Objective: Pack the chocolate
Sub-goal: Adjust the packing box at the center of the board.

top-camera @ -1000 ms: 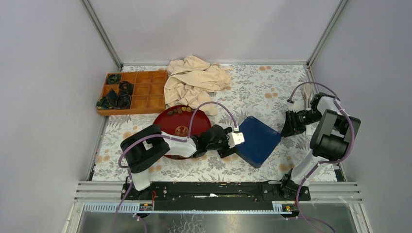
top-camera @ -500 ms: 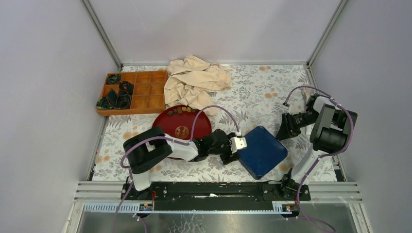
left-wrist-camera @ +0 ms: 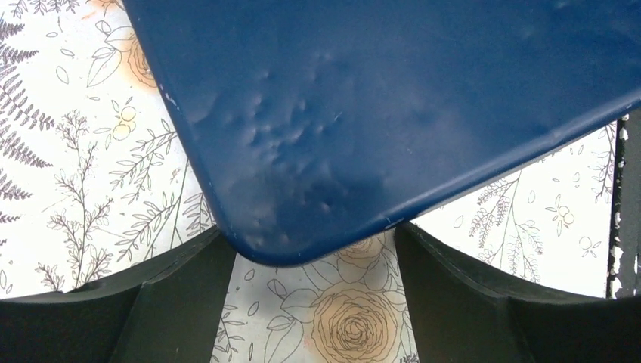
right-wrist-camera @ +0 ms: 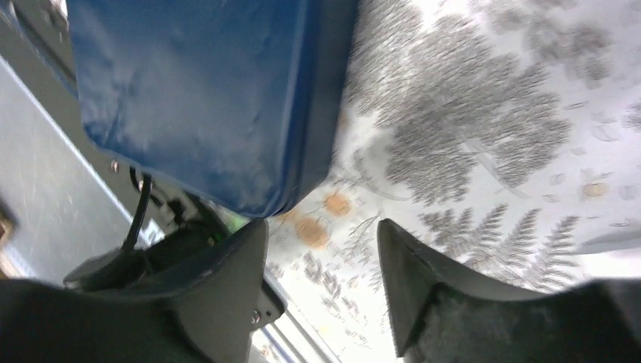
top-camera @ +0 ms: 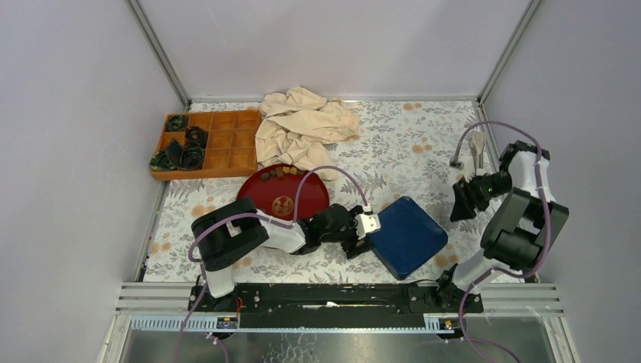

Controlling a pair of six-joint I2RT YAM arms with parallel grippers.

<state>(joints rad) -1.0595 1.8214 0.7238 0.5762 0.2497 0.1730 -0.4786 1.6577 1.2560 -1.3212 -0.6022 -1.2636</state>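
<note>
Table point(top-camera: 423, 144) covered by a floral-printed sheet, arm bases at its near edge. Crumpled cream cloth point(top-camera: 302, 125) lay at the far middle, its near fold just touching the red plate.

Orange divided tray point(top-camera: 227, 140) sat in the far left corner. Dark crinkled cups point(top-camera: 185, 155) filled several of its left compartments, and the right ones showed bare.

Blue box point(top-camera: 407, 236), square with rounded corners and closed on top, lay flat at the near middle, turned corner-on to the arms.

Round red plate point(top-camera: 261, 193) sat left of the box, partly under the left arm.

Left gripper point(left-wrist-camera: 311, 249) was low by the box's left corner with its fingers spread wide. That corner sat in the gap between them, and no pinch was seen.

Right gripper point(right-wrist-camera: 321, 227) hung right of the box and apart from it. Its fingers were parted, with only printed sheet between them.

The chocolate point(top-camera: 280, 172) was a short row of small dark brown pieces along the plate's far rim. A paler patch at the plate's centre was too small to identify.
</note>
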